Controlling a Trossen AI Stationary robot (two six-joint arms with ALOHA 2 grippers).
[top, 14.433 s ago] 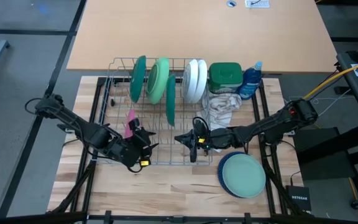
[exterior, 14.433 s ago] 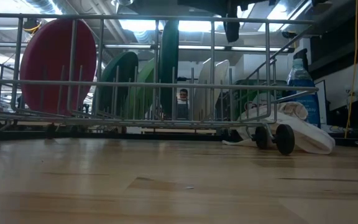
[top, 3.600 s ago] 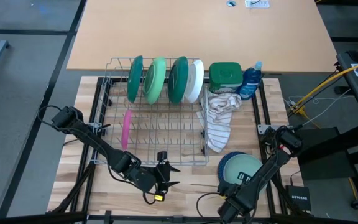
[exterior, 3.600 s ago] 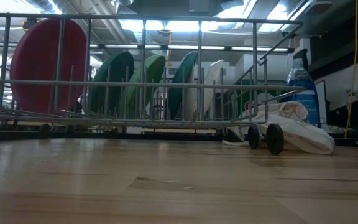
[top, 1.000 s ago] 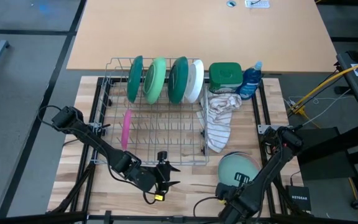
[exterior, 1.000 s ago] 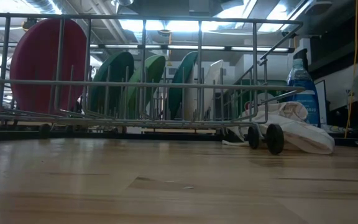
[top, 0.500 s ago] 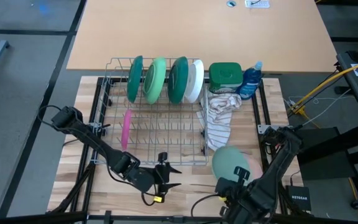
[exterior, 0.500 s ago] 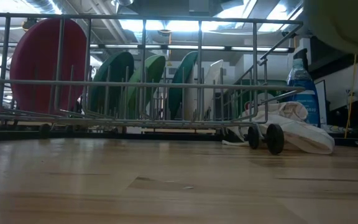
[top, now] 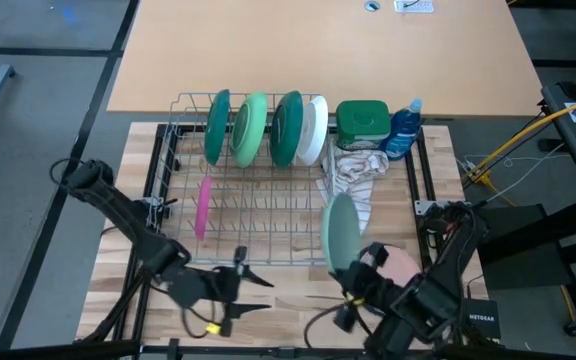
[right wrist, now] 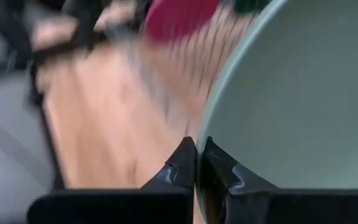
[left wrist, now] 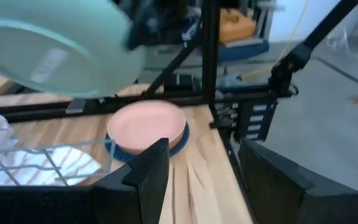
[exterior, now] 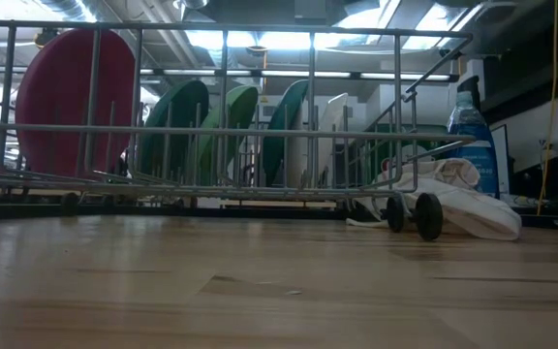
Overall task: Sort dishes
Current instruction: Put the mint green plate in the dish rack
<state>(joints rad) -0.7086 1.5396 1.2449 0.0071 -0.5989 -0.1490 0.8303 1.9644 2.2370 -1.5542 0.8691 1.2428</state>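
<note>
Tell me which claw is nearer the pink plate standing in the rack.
Left. The left claw hangs open just beyond the rack's near edge, nearest the pink plate; the right claw, gripping the pale teal plate, is farther across.

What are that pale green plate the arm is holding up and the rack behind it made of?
The pale teal plate, pinched at its rim by the right gripper, looks like matte plastic or melamine: even colour, soft dull sheen, though glazed ceramic is possible. The dish rack is thin metal wire with a bright, shiny finish.

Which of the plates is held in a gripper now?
The pale teal plate, pinched on edge by the shut right gripper near the rack's front right corner. The others stand in the rack or lie stacked.
</note>
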